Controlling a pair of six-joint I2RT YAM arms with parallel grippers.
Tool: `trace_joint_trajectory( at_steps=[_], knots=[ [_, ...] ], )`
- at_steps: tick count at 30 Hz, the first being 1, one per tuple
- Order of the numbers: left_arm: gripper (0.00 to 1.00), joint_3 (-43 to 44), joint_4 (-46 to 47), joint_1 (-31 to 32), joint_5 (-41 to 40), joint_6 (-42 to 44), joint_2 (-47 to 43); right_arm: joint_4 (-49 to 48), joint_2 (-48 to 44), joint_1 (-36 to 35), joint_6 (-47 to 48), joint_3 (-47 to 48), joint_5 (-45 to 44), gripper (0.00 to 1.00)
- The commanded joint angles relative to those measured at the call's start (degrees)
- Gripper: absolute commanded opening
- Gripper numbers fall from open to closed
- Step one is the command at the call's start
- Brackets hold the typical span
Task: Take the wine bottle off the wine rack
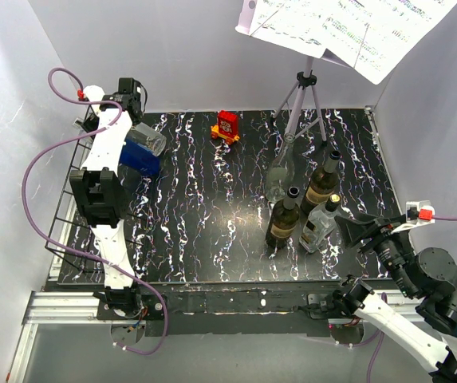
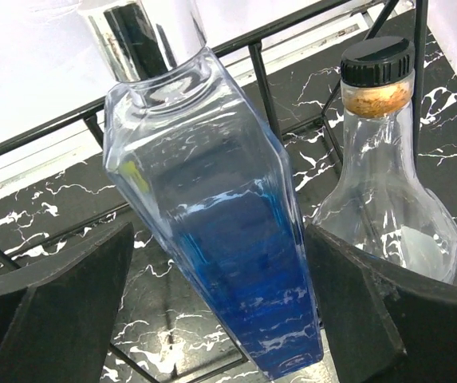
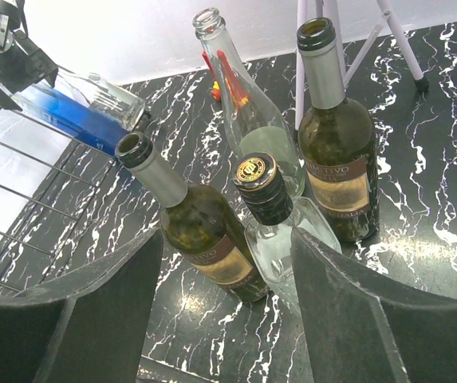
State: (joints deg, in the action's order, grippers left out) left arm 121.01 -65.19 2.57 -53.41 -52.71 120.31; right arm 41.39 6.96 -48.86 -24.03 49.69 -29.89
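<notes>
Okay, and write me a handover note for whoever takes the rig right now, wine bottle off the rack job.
Left pincer: open around the blue bottle, which lies tilted on the wine rack.
Right pincer: open, empty, facing four standing bottles on the table.
Done: blue bottle between the left fingers, still on the wires.
To do: grip it, carry it clear of the rack and set it down. A clear black-capped bottle sits beside it by the rack wires.

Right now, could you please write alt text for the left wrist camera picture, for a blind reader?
A tilted blue bottle with a silver cap lies between the two black fingers of the left hand. Behind it run the black wires of the rack, and at the right is a clear round bottle with a black cap.
</notes>
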Motion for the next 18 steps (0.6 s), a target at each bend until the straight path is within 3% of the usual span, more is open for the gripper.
trace_joint_trajectory(
  at_steps=[1,8,15,18],
  knots=[
    [0.86,-0.86,1.38,-0.46,-3.28,-0.73,0.01,-3.94,-0.9,-0.18,0.56,-0.74,-1.57,0.72],
    [0.88,-2.36,1.73,-0.55,-3.37,-2.13,0.19,-4.29,-0.81,-0.18,1.79,-0.74,-2.63,0.73],
    [0.73,-3.5,3.75,-0.55,-4.51,-2.31,0.54,-4.73,-0.63,-0.18,1.8,-1.0,-2.54,0.73],
    [0.85,-4.55,4.98,-0.55,-4.25,-2.31,0.19,-4.65,-0.63,-0.18,1.8,-1.0,-2.45,0.73]
  ],
)
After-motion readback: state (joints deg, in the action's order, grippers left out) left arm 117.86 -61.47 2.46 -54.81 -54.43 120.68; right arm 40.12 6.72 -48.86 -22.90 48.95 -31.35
